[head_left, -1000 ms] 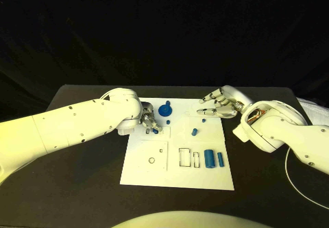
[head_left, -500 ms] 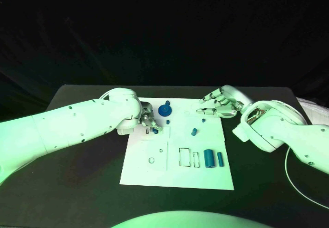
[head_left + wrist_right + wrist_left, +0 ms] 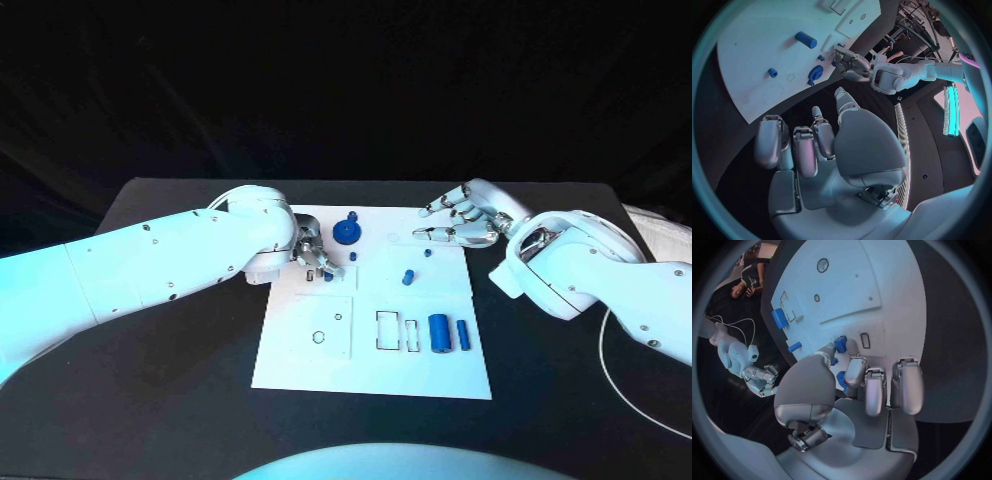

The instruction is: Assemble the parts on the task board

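The white task board (image 3: 433,375) lies in the middle of the black surface (image 3: 173,400), and everything sits in relation to it. The left hand (image 3: 315,258) hangs over the board's far left part, fingers bent down; in the left wrist view a small blue part (image 3: 840,344) sits at the thumb tip and fingertips (image 3: 856,371), seemingly pinched. Just beyond that hand stands a round blue part (image 3: 348,232) near the board's far edge. The right hand (image 3: 459,226) hovers at the board's far right corner, fingers apart and holding nothing. A short blue peg (image 3: 408,277) lies mid-board, between both hands. Two blue cylinders (image 3: 441,334) rest toward the board's near right side.
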`<action>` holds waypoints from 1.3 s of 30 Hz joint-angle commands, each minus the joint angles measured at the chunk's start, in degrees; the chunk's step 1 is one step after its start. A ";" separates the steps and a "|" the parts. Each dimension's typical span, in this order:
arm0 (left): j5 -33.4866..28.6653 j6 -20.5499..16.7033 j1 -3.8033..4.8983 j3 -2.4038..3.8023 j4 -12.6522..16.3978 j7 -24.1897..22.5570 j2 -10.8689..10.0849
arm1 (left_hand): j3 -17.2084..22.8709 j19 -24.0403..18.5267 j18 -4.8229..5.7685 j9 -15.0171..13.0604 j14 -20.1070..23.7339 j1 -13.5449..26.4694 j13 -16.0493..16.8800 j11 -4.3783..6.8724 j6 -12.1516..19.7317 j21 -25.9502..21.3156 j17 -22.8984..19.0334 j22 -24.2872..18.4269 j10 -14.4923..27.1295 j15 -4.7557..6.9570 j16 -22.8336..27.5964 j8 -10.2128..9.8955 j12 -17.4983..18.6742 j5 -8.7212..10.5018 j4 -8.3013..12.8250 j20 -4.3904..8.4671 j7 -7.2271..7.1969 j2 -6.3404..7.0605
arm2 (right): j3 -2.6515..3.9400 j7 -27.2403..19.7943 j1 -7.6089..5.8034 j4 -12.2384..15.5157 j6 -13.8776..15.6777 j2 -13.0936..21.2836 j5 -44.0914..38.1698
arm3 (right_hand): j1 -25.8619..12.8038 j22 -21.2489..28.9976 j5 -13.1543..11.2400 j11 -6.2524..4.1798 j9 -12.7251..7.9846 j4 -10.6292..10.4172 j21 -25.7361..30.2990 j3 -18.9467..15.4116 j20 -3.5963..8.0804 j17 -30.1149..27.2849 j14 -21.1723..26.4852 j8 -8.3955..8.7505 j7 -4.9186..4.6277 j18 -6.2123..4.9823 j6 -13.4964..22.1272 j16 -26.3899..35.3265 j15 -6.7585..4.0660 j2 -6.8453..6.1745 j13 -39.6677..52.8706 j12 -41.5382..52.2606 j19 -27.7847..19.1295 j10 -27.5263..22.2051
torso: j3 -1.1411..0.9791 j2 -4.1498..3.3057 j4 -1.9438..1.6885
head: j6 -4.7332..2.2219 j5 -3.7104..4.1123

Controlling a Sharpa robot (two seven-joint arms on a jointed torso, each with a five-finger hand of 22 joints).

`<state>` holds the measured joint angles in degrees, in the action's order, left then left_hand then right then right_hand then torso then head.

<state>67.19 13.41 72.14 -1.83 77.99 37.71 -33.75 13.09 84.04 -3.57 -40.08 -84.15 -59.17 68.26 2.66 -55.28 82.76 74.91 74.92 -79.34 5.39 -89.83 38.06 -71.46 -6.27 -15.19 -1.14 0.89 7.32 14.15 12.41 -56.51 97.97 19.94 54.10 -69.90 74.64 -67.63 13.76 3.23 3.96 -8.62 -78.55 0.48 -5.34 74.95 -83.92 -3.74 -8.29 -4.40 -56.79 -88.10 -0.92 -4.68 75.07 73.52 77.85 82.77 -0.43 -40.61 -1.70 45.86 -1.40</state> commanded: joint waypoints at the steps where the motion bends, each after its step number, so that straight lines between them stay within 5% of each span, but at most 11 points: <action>1: -0.16 1.45 -0.63 -0.38 0.34 0.90 -0.20 | -0.62 1.13 1.11 -0.09 -5.85 -0.13 0.08 0.15 -0.34 0.20 15.09 5.23 -0.37 0.42 -0.17 -0.04 -0.16 0.13 -0.20 0.51 0.01 -0.76 | 0.00 0.09 0.08 0.00 -0.41 -0.09 -0.15 | -0.62 0.05 0.30 0.02 0.07 -0.30 0.35 -0.03 0.04 11.23 -5.26 -0.19 0.09 -0.41 -0.46 -0.09 0.05 0.06 3.47 -0.37 -0.47 -0.55 | -0.03 0.03 -0.03 | 0.08 -0.02; 7: -0.26 -0.05 -0.61 0.03 1.59 0.82 -1.14 | -1.59 1.09 1.08 -0.16 -5.85 -0.35 0.02 0.19 -0.40 0.10 15.09 5.13 -0.36 0.46 -0.17 0.02 -0.09 0.10 -0.60 0.55 -0.03 -1.04 | 0.00 0.07 0.20 -0.17 -0.47 -0.20 -0.15 | -0.69 0.09 0.35 0.02 0.07 -0.42 0.38 -0.15 0.04 11.24 -5.27 -0.19 0.09 -0.42 -0.45 -0.10 0.05 0.07 3.42 -0.42 -0.49 -0.57 | -0.03 0.05 -0.03 | -0.08 -0.13; 13: -5.33 -3.96 -0.01 1.73 3.06 0.48 -2.83 | -5.17 0.59 0.83 0.09 -5.85 0.24 -1.17 -0.09 0.95 -0.72 15.09 4.16 0.56 0.35 -0.17 -0.75 1.05 0.35 -1.39 0.52 0.38 -0.74 | 0.00 0.10 0.29 -0.49 -0.57 -0.33 -0.15 | -0.75 0.17 0.38 0.02 0.07 -0.54 0.44 -0.25 0.04 11.25 -5.27 -0.18 0.10 -0.43 -0.44 -0.10 0.05 0.07 3.40 -0.45 -0.52 -0.58 | -0.03 0.10 -0.06 | -0.46 -0.20; 17: -9.62 -4.56 1.54 2.74 3.10 0.40 -4.01 | -7.87 0.09 0.61 0.87 -5.85 -0.06 -2.87 -0.61 2.13 -1.52 15.09 3.24 1.88 -0.04 -0.17 -1.92 2.61 1.73 -1.39 0.20 0.98 -0.99 | -0.01 0.10 0.34 -0.76 -0.68 -0.51 -0.15 | -0.75 0.17 0.38 0.02 0.07 -0.54 0.44 -0.25 0.04 11.25 -5.27 -0.18 0.10 -0.43 -0.44 -0.10 0.05 0.07 3.40 -0.45 -0.52 -0.58 | -0.01 0.02 0.01 | -0.73 -0.29; 20: -10.93 -1.17 3.52 3.07 1.37 0.41 -4.38 | -9.46 -0.64 0.28 1.63 -5.85 -1.13 -4.57 -1.07 2.68 -2.66 15.09 1.90 3.17 -0.42 -0.17 -2.81 4.19 1.86 -1.36 -0.15 1.43 -1.52 | -0.02 0.17 0.39 -0.95 -0.92 -0.70 -0.15 | -0.76 0.15 0.39 0.02 0.07 -0.57 0.43 -0.27 0.04 11.25 -5.27 -0.18 0.10 -0.42 -0.44 -0.10 0.05 0.07 3.42 -0.41 -0.51 -0.57 | -0.04 -0.03 0.00 | -0.98 -0.50; 23: -10.09 2.84 5.47 3.18 -2.05 0.34 -3.92 | -9.84 -1.37 -0.03 2.41 -5.85 -4.07 -6.46 -1.47 3.17 -3.79 15.09 0.68 4.63 -0.82 -0.17 -3.66 5.95 1.55 -0.95 -0.53 1.91 -2.70 | -0.03 0.24 0.42 -1.09 -1.06 -0.88 -0.15 | -0.82 0.05 0.43 0.02 0.07 -0.67 0.39 -0.36 0.05 11.24 -5.27 -0.18 0.10 -0.40 -0.44 -0.10 0.05 0.08 3.51 -0.28 -0.44 -0.50 | -0.10 0.03 -0.08 | -0.99 -0.64; 26: -9.44 4.96 6.26 3.19 -4.99 0.22 -3.13 | -10.26 -1.53 -0.10 2.81 -5.85 -4.88 -6.86 -1.62 3.32 -4.06 15.09 0.42 4.93 -0.95 -0.17 -4.05 6.29 1.54 -1.04 -0.68 2.09 -2.94 | -0.03 0.25 0.43 -1.21 -1.11 -1.06 -0.15 | -0.80 0.02 0.49 0.01 0.07 -0.71 0.38 -0.38 0.05 11.25 -5.27 -0.19 0.10 -0.40 -0.45 -0.10 0.05 0.12 3.50 -0.28 -0.42 -0.49 | 0.00 -0.08 0.01 | -1.29 -0.79; 29: -8.76 5.40 6.62 3.14 -7.77 0.03 -1.88 | -10.65 -1.62 -0.14 3.36 -5.85 -5.60 -7.09 -1.81 3.59 -4.25 15.09 0.27 5.11 -1.12 -0.17 -4.62 6.45 1.50 -1.16 -0.83 2.32 -3.37 | -0.04 0.23 0.44 -1.33 -1.15 -1.20 -0.15 | -0.80 0.02 0.49 0.01 0.07 -0.71 0.38 -0.38 0.05 11.25 -5.27 -0.19 0.10 -0.40 -0.45 -0.10 0.05 0.12 3.50 -0.28 -0.42 -0.49 | 0.19 -0.13 -0.01 | -1.22 -0.75; 39: -6.58 6.52 6.72 1.86 -15.89 -0.77 2.78 | -11.06 -1.27 0.01 3.75 -5.85 -5.89 -6.74 -1.88 3.48 -3.80 15.09 0.90 4.84 -1.19 -0.17 -4.90 6.06 1.55 -1.29 -0.93 2.38 -3.70 | -0.04 0.12 0.49 -1.46 -1.29 -1.49 -0.15 | -0.68 0.03 0.73 0.00 0.07 -0.82 0.40 -0.43 0.06 11.25 -5.27 -0.19 0.11 -0.40 -0.45 -0.10 0.04 0.28 3.48 -0.29 -0.40 -0.49 | 0.23 -0.24 0.02 | -1.15 -0.90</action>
<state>59.50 17.53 78.84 0.04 62.66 37.81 -31.37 2.30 82.70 -3.58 -36.36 -84.07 -64.53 61.40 0.83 -51.96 78.75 74.94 74.91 -74.60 4.48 -89.83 33.43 -65.21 -4.60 -16.50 -2.06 3.14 3.78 14.12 12.59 -56.09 96.50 19.50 52.69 -69.86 74.41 -67.55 14.32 3.44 3.95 -9.02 -78.33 0.08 -5.34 74.92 -83.92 -3.74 -8.29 -4.39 -56.79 -88.10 -0.92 -4.45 75.07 73.32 77.85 82.56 -0.24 -40.80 -1.69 44.70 -2.24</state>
